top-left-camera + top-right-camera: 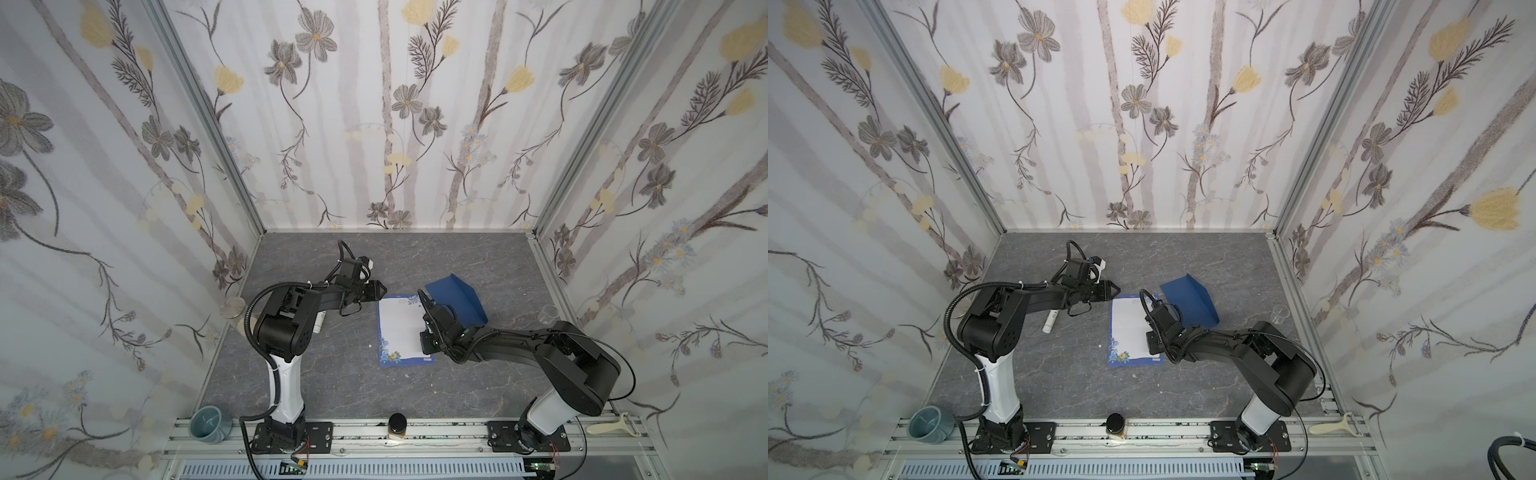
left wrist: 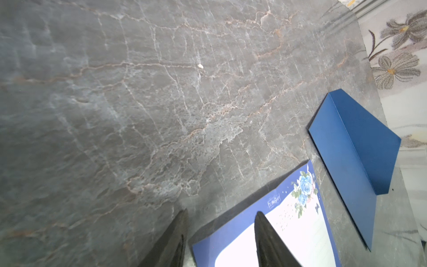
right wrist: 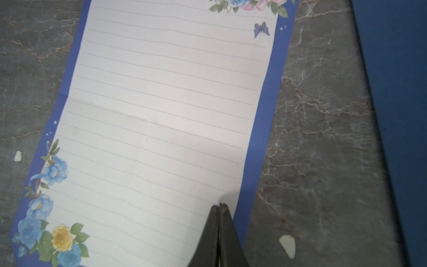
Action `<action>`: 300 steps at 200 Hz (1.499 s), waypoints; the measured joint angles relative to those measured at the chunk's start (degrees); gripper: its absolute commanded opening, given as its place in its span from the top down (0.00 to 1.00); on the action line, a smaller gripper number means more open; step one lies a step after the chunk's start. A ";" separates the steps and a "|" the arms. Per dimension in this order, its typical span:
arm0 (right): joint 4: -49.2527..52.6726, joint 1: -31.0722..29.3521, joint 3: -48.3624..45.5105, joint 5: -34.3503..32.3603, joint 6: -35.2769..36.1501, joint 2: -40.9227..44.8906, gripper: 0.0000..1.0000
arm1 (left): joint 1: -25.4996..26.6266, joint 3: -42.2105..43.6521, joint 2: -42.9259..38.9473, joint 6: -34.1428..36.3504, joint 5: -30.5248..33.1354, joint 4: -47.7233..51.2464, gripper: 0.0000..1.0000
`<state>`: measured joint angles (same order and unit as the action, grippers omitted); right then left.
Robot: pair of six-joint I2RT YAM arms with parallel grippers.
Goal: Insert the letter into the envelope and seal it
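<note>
Blue-bordered, the letter lies flat, lined side up. Over its right edge the right gripper has its fingers pressed together, empty. At its far-left corner the left gripper has its fingers apart. Just beyond its far-right corner lies the envelope.

Blue-bordered white paper letter at centre, dark blue paper envelope just beside at 2 o'clock, white glue-stick tube at 9 o'clock.
</note>
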<state>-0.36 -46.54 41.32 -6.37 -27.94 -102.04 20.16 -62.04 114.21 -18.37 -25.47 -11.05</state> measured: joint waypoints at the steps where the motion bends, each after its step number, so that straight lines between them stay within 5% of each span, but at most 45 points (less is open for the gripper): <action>1: 0.02 0.00 0.02 0.00 0.00 0.00 0.92 | 0.00 0.04 -0.02 0.00 -0.04 0.00 0.51; 300: -2.45 0.02 4.61 -3.17 1.03 -5.49 0.92 | 0.44 3.89 -8.09 -2.62 -14.23 5.75 0.62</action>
<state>-2.81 -46.52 45.93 -9.54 -26.92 -107.53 20.60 -58.15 106.13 -20.99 -39.70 -5.30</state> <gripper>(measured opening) 0.075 0.384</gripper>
